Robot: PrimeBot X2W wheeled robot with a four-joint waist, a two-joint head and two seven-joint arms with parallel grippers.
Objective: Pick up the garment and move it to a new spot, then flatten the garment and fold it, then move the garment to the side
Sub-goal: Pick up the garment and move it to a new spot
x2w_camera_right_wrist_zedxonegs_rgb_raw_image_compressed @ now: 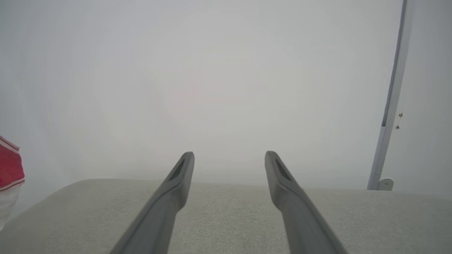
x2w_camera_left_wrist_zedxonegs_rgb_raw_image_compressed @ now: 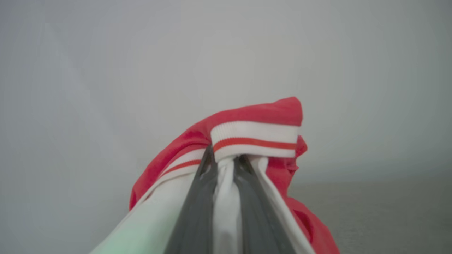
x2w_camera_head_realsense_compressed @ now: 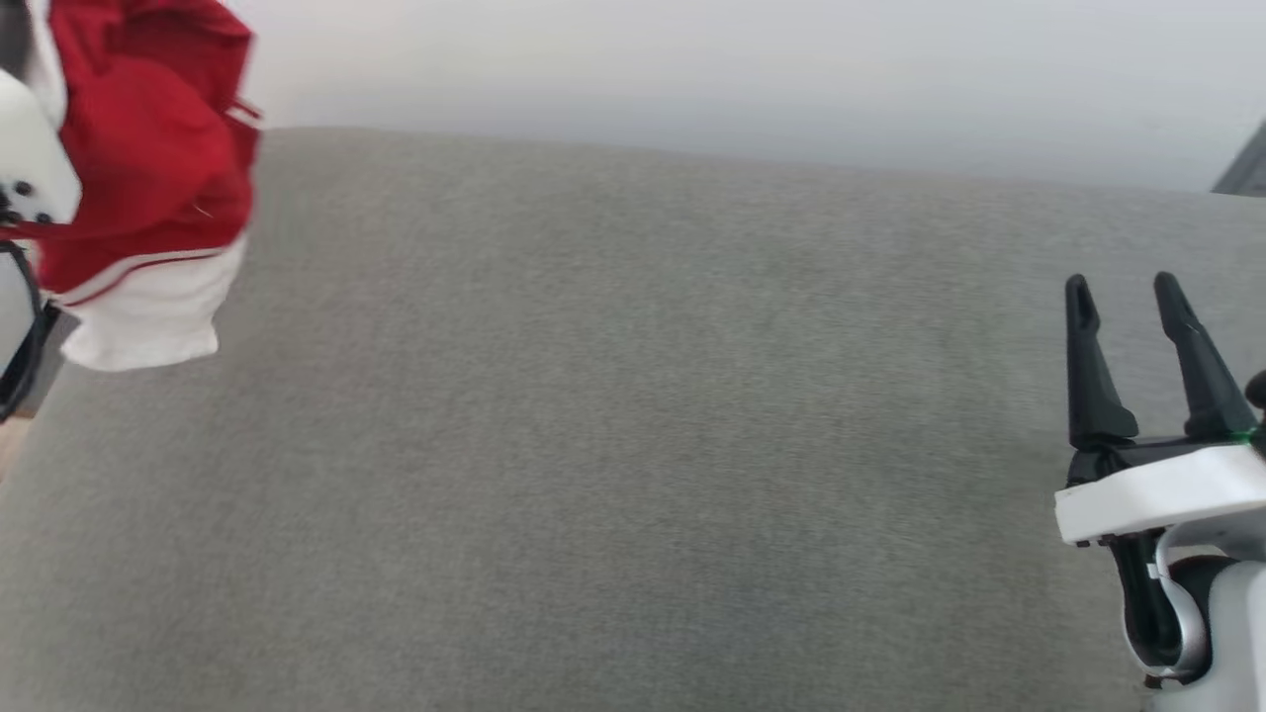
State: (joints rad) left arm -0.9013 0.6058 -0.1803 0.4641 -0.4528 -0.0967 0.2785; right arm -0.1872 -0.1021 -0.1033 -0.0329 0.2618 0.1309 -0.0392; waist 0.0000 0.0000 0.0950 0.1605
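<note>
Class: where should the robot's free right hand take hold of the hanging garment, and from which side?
Grip the white sleeve at the bottom of the garment, approaching from the robot's right with the open right hand. The garment hangs bunched from the left hand, shut near its striped band, so that sleeve is probably the lowest free part.

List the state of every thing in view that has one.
garment: bunched, hanging from the left tool, not yet flattened.
left tool: shut on the garment's white fabric, just below a striped band.
right tool: open, holding nothing, over the grey cushion.
</note>
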